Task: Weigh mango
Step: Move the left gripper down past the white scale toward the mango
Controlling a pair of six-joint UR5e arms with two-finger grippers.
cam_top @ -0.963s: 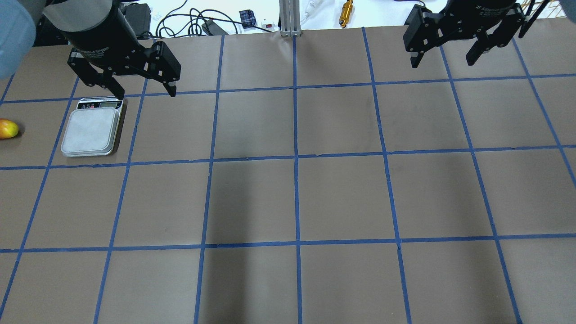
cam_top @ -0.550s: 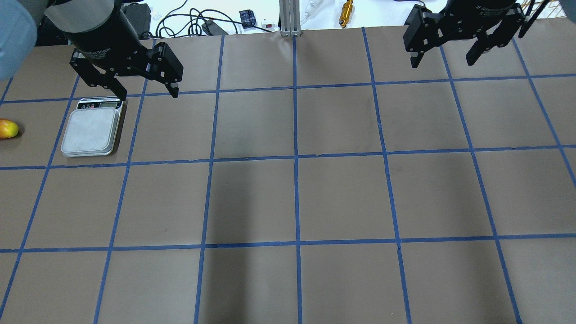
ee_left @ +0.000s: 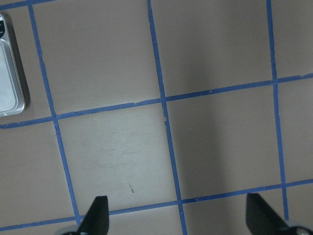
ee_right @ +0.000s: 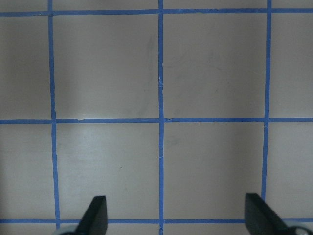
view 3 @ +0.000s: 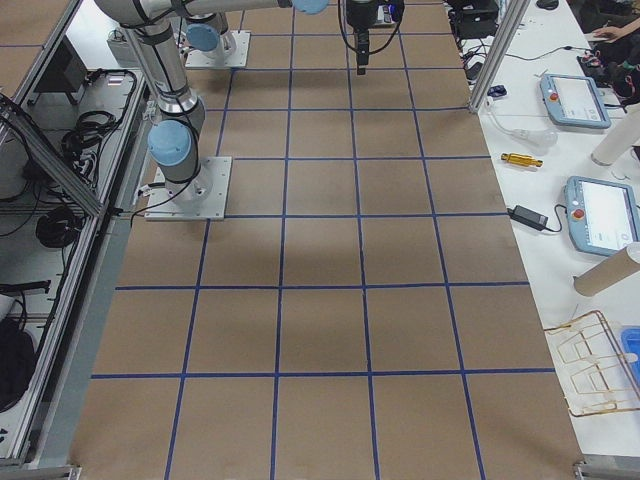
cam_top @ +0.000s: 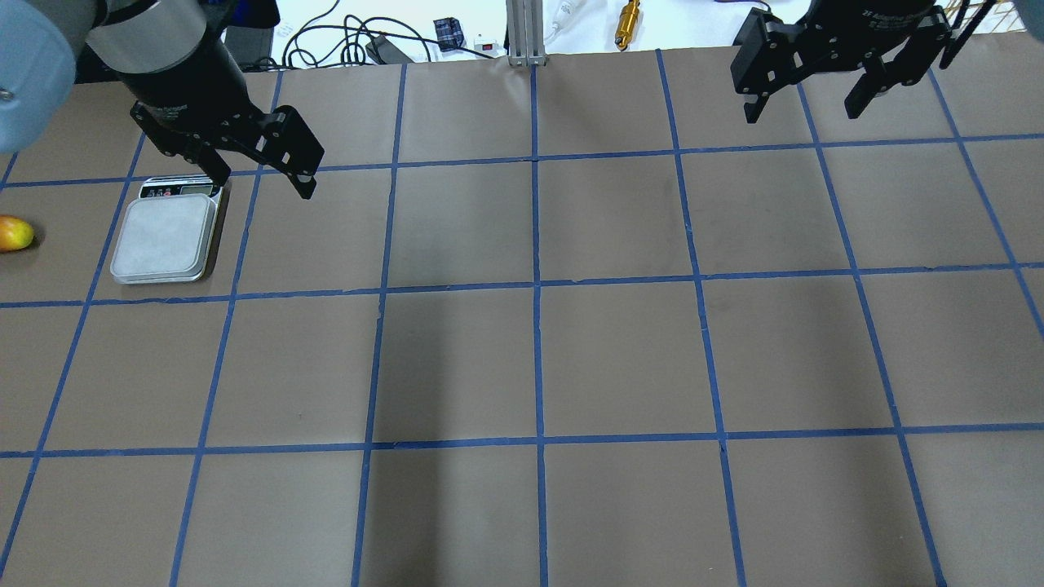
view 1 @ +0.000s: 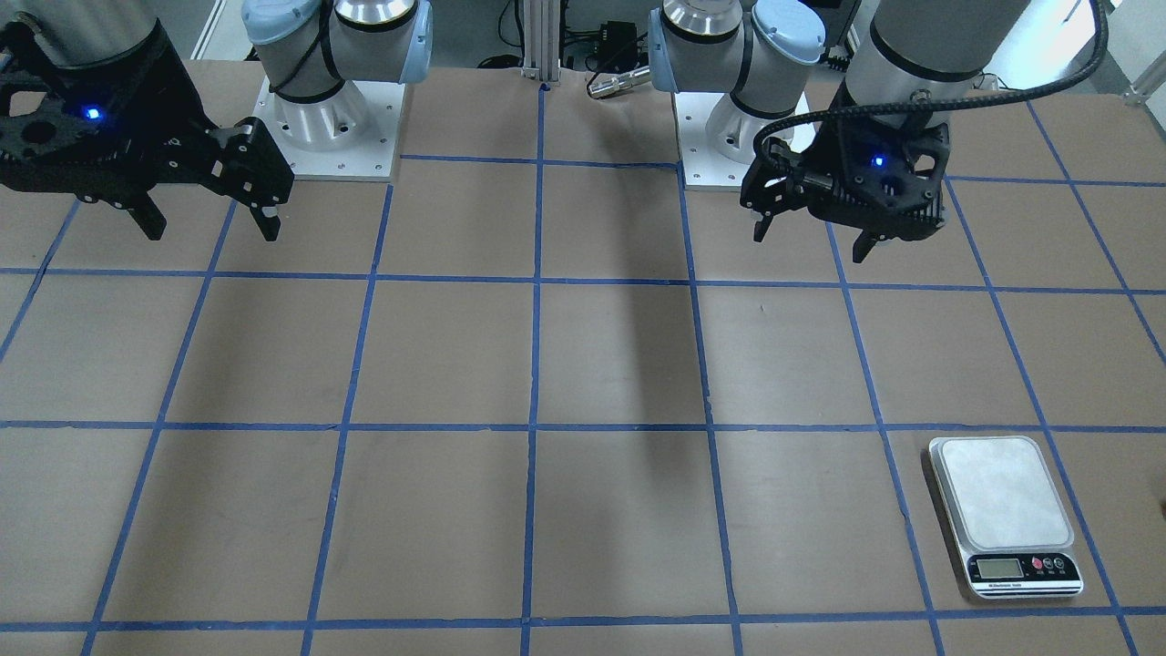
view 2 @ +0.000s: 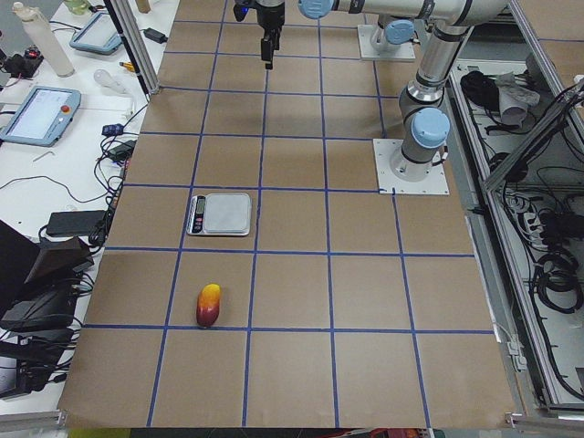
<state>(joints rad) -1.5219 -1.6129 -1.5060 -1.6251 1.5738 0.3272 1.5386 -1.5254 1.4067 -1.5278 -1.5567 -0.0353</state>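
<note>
The mango, yellow to red-orange, lies on the table at the far left, left of the silver scale; it also shows in the exterior left view. The scale's plate is bare in the front-facing view, and its edge shows in the left wrist view. My left gripper is open and empty, held in the air by the scale's display end; it also shows in the front-facing view. My right gripper is open and empty, high at the far right.
The table is brown paper with a blue tape grid. Cables, a gold tool and an aluminium post lie beyond its far edge. The two arm bases stand at the robot's side.
My left gripper has turned at the wrist and shifted slightly, its right fingertip now lower in the overhead view. The right gripper, the scale and the mango have not moved.
</note>
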